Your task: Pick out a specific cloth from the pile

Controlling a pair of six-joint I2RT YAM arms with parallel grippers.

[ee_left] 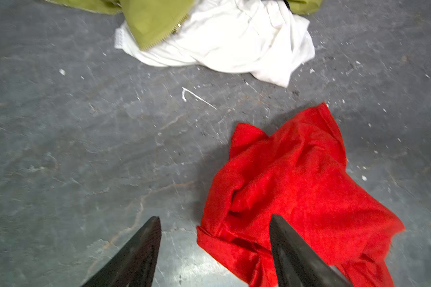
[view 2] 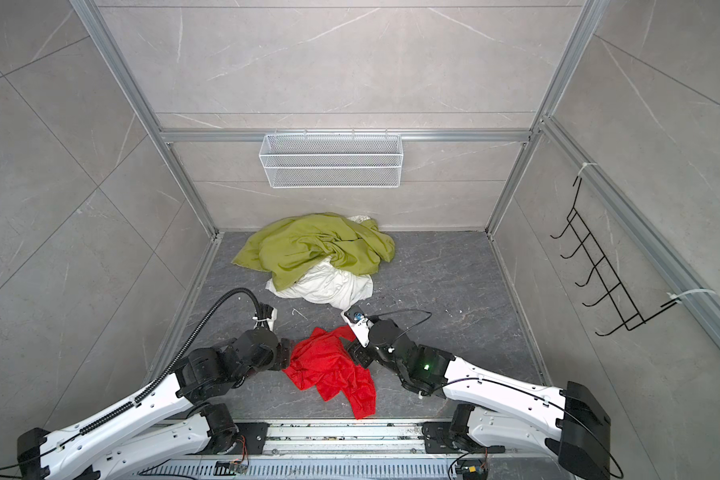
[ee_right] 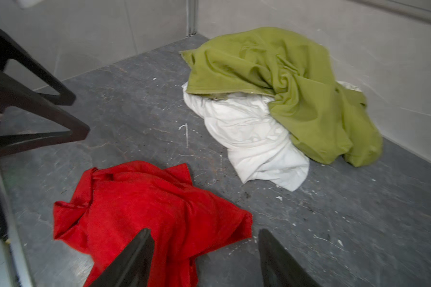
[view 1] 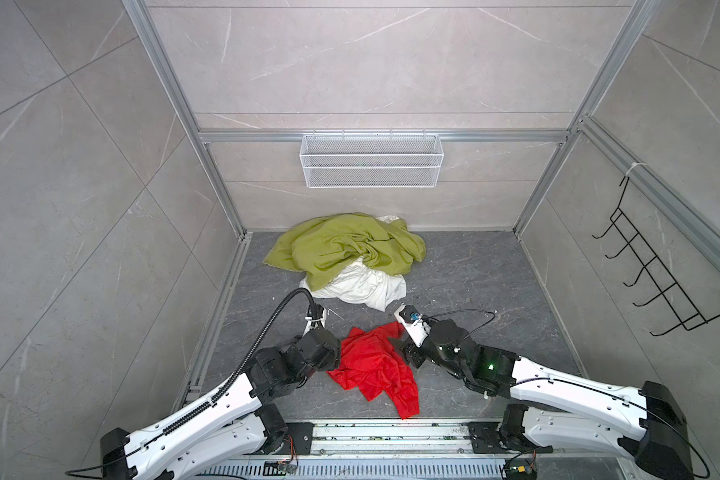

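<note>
Left gripper (ee_left: 215, 218) spread at edge of red cloth (ee_left: 296, 179), right gripper (ee_right: 204, 231) spread above it, bare floor (view 1: 474, 270) all around, thin crumpled fabric, clear of pile (view 1: 346, 249).

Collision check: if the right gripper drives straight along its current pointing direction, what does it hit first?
Probably the crumpled bright red thin cloth, lying just ahead of the open right gripper; depth is unclear.

I see thin, soft red cloth (ee_left: 296, 186), faintly shiny, lying on my matt, scuffed, stone-look table (ee_left: 72, 149).
</note>
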